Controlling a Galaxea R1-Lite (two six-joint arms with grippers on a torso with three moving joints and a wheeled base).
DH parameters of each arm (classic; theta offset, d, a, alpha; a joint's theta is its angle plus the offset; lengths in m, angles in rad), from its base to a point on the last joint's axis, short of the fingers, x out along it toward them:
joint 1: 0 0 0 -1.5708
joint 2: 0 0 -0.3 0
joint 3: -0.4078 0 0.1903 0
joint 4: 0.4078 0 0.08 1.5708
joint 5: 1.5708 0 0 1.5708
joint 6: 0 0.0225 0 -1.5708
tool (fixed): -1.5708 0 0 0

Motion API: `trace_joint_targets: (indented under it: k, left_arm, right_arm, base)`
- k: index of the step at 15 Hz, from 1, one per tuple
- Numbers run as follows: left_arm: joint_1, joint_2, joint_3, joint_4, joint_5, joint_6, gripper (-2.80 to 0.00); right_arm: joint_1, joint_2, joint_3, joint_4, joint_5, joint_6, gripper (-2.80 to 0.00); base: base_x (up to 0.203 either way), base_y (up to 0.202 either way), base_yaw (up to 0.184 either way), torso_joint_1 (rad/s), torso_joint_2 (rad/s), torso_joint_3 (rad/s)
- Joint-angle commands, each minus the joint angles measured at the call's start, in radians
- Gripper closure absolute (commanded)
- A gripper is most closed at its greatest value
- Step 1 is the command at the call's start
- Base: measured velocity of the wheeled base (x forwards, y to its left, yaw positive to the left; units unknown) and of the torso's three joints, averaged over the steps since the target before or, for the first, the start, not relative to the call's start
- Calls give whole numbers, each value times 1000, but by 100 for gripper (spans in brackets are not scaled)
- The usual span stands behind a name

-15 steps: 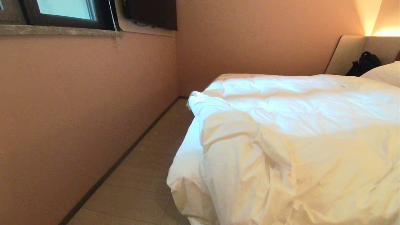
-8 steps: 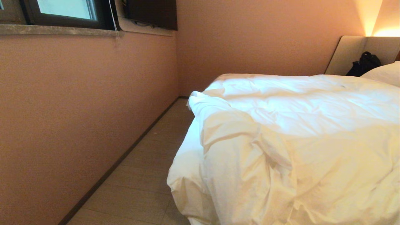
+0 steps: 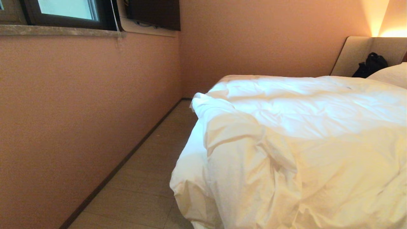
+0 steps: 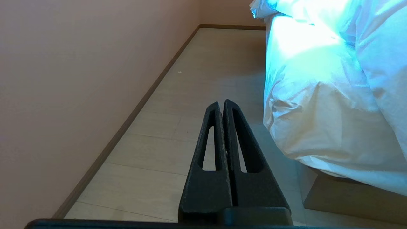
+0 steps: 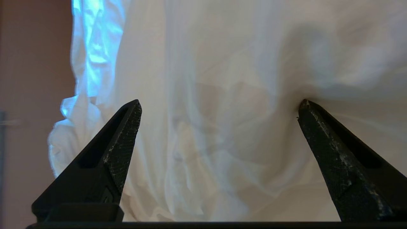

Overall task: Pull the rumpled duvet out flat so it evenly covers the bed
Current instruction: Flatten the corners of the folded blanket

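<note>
From my head camera I see the thick, puffy white duvet in its wrinkled cotton cover (image 3: 302,133) heaped over the low bed with the tan platform base (image 4: 346,198), bunched and folded at the near corner, where it spills over the mattress edge and hangs down the side toward the pale tiled floor (image 3: 143,190). A ridge of creased cloth runs along the bed's left edge, and further up the cover lies smoother. At the head end a white pillow (image 3: 392,74) sits by the padded beige headboard (image 3: 356,54), with a black bag (image 3: 370,65) leaning against it. A pinkish wall (image 3: 79,111) runs along the floor strip on the left, with a dark-framed window (image 3: 63,12) above a stone sill.

Neither arm shows in the head camera. On my left wrist camera the left gripper (image 4: 221,102) hangs over the floor beside the bed's near corner, its black fingers pressed together, clenched on nothing. On my right wrist camera the right gripper (image 5: 219,103) faces the rumpled duvet cloth up close, jaws spread wide and released; one fingertip (image 5: 306,106) appears to touch a fold, the other (image 5: 133,109) stands in front of the cloth
</note>
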Motion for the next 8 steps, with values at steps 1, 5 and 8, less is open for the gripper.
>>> trace_joint_targets:
  k: [1,5,8]
  left_arm:
    - [0,0,0,0,0,0,0]
    - [0,0,0,0,0,0,0]
    - [2,0,0,0,0,0,0]
  right_arm:
    - [-19,27,-3,2,-5,-9,-280]
    - [-34,36,-1,8,-89,-18,-280]
    - [-50,43,-8,2,-108,-17,-280]
  base:
    - [0,0,0,0,0,0]
    - [0,0,0,0,0,0]
    - [0,0,0,0,0,0]
